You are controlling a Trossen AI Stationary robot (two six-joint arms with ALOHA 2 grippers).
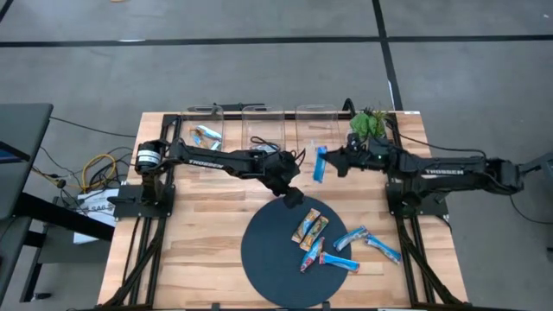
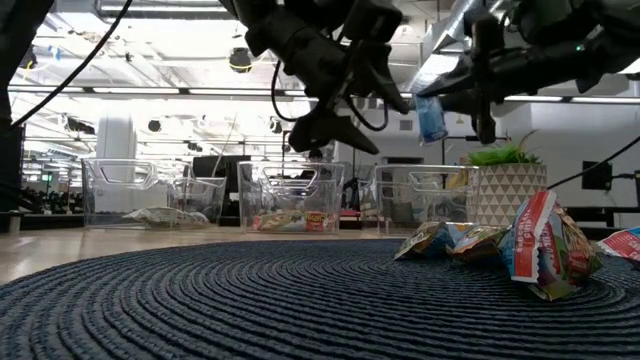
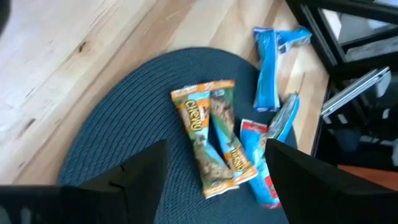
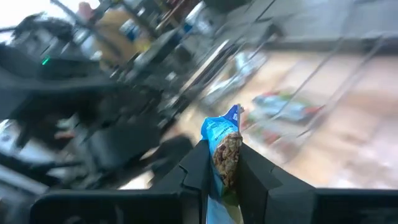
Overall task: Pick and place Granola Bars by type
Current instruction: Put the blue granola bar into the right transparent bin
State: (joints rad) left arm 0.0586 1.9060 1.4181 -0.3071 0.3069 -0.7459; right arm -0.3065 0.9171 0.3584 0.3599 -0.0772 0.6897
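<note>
Several granola bars lie on the round dark blue mat (image 1: 268,259): a multicoloured pair (image 3: 208,140) and blue ones (image 1: 350,238), with one more blue bar (image 3: 267,68) near the mat's edge. My left gripper (image 3: 217,186) hovers open above the mat's far edge, fingers well clear of the multicoloured pair. My right gripper (image 4: 224,180) is shut on a blue granola bar (image 1: 320,164), held in the air just in front of the right clear bin (image 1: 315,125). My right gripper pinches the blue bar's flat faces (image 4: 225,152) between its two fingers, near its upper end. The fingers come nearly level from the table's right and lie across the bar. The bar is lifted clear of the table, one end (image 4: 233,117) sticking out past the fingertips.
Three clear bins stand in a row along the far edge; the left one (image 1: 203,125) holds a blue bar, the middle one (image 2: 290,195) multicoloured bars. A potted plant (image 1: 367,121) stands at the far right, beside the right arm. Bare wood lies left of the mat.
</note>
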